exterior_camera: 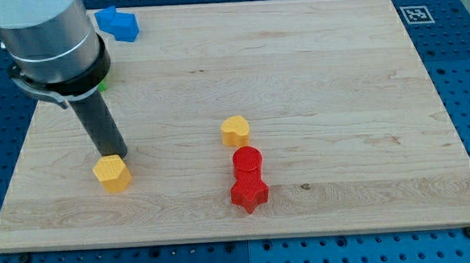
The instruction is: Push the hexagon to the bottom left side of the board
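My tip (117, 153) is bare, holding nothing, touching the top edge of the yellow hexagon (111, 172) just below it, at the board's (337, 78) lower left; red blocks are sitting well right.

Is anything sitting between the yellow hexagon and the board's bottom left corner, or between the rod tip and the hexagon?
Nothing visible blocks either. My tip sits right at the yellow hexagon, on its upper side in the view, with no block between them. Between the hexagon and the bottom left corner lies only bare board. The other blocks lie elsewhere.
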Controlling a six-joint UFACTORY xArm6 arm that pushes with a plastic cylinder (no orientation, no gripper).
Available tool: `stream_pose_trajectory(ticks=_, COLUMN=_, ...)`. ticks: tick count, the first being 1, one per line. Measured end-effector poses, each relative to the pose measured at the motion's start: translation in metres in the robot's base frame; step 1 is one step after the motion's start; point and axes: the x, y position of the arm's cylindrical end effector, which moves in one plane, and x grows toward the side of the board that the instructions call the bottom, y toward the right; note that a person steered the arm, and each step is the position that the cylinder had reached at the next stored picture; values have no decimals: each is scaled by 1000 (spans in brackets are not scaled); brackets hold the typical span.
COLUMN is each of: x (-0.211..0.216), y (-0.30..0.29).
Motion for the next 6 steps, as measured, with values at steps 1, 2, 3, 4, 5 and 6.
stream_pose_trajectory(ticks=1, x=0, y=17)
stream_pose_trajectory(ticks=2, x=3, y=48)
stream_pose_trajectory(ticks=3, x=10, y=40)
stream_pose_trajectory(ticks=4, x=15, y=13)
stream_pose_trajectory(ticks=5, x=31, y=-8)
stream_pose_trajectory(ticks=6, x=45, y=-17)
